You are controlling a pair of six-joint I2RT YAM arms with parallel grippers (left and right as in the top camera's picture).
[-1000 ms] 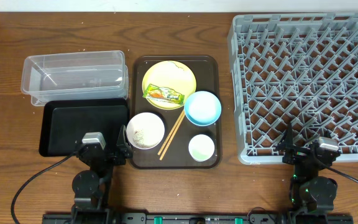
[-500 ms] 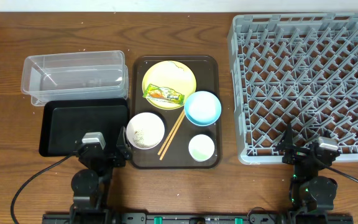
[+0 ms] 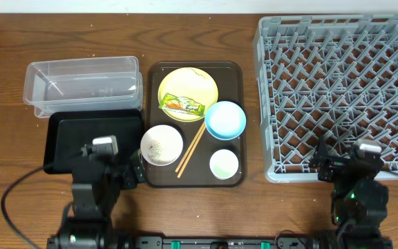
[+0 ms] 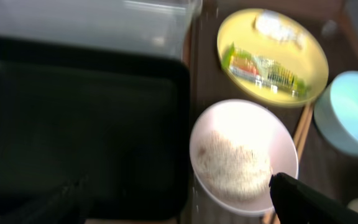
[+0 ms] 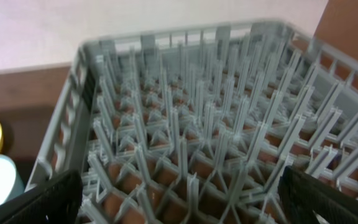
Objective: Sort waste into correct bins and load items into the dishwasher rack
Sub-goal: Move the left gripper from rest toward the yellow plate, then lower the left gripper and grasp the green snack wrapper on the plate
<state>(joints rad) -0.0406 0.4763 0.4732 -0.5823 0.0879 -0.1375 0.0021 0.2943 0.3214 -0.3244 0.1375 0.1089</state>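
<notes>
In the overhead view the yellow plate (image 3: pixel 188 88) carries the green-and-orange wrapper (image 3: pixel 182 105). Below it lie the light blue bowl (image 3: pixel 225 119), the white bowl (image 3: pixel 162 144) with rice grains, the small cup (image 3: pixel 224 164) and the chopsticks (image 3: pixel 192 148). My left gripper (image 3: pixel 114 163) stands open over the black tray's (image 3: pixel 68 138) near edge. The left wrist view shows the white bowl (image 4: pixel 244 155), the plate (image 4: pixel 272 56), the wrapper (image 4: pixel 260 65) and a white scrap (image 4: pixel 278 28). My right gripper (image 3: pixel 351 164) is open at the dishwasher rack's (image 3: pixel 340 90) near edge, empty over the rack's pegs (image 5: pixel 197 124).
The dishes sit on a dark brown serving tray (image 3: pixel 237 83) between the bins and the rack. The clear plastic box (image 3: pixel 81 83) stands behind the black tray. Brown tabletop surrounds everything, with a white wall at the back.
Both arms have turned a little near their resting spots. Nothing on the table has moved, and both grippers stay open.
</notes>
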